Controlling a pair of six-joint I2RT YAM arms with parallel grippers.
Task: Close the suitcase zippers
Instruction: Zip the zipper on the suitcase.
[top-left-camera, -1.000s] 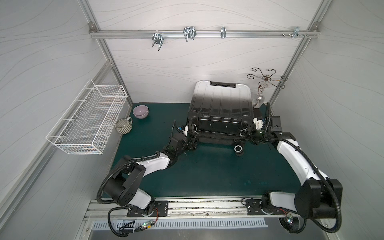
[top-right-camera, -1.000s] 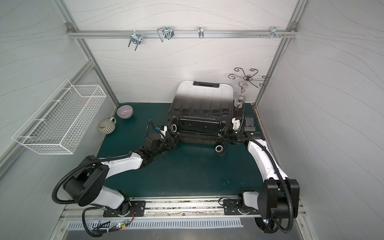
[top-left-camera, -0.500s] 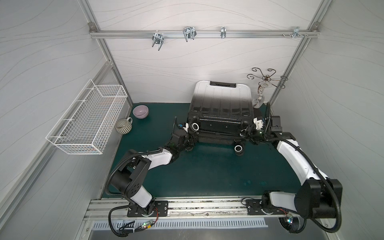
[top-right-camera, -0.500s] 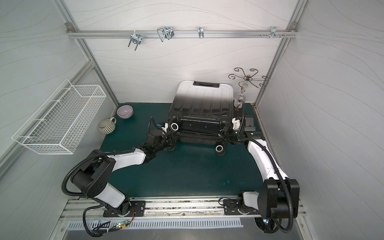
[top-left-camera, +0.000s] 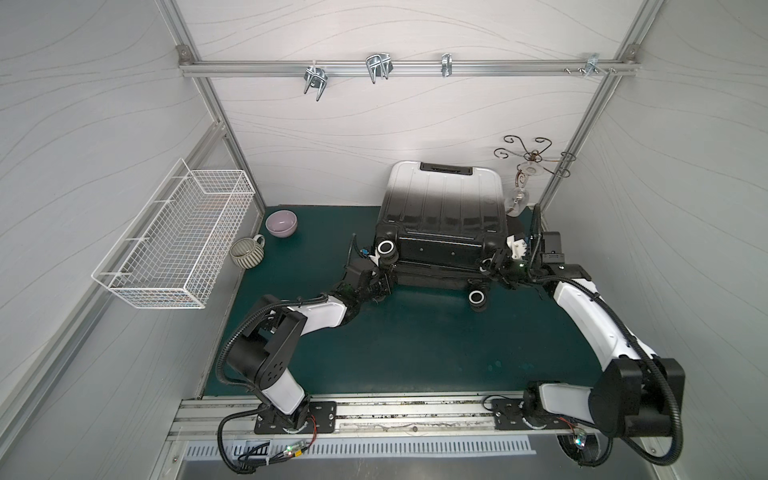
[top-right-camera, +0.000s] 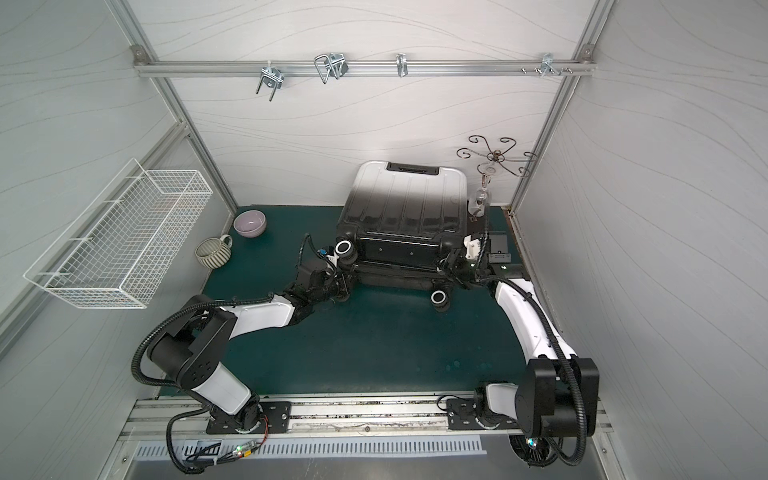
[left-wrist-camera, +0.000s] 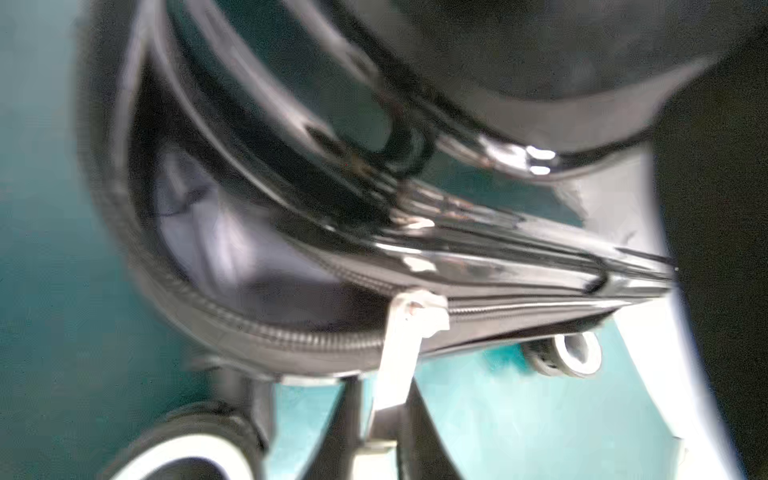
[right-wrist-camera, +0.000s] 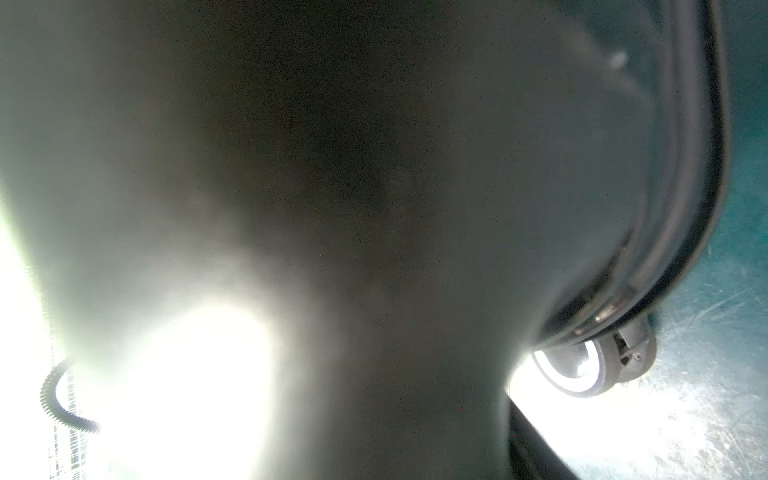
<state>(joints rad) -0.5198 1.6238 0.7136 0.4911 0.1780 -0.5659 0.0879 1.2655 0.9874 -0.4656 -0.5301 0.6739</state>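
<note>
The suitcase (top-left-camera: 444, 208) stands at the back of the worktop (top-left-camera: 415, 353), tilted toward the wall, wheels frontward. At one lower corner its zipper track (left-wrist-camera: 291, 338) gapes, with grey lining (left-wrist-camera: 216, 237) showing. The left gripper (top-left-camera: 385, 284) sits at that corner, just below a wheel (top-left-camera: 385, 248), fingers pressed together on the zipper pull (left-wrist-camera: 397, 353). The right gripper (top-left-camera: 493, 266) is at the suitcase's opposite lower corner; whether its fingers are spread I cannot tell. A bowl (top-left-camera: 281, 222) and mug (top-left-camera: 247, 254) sit well apart from the suitcase.
</note>
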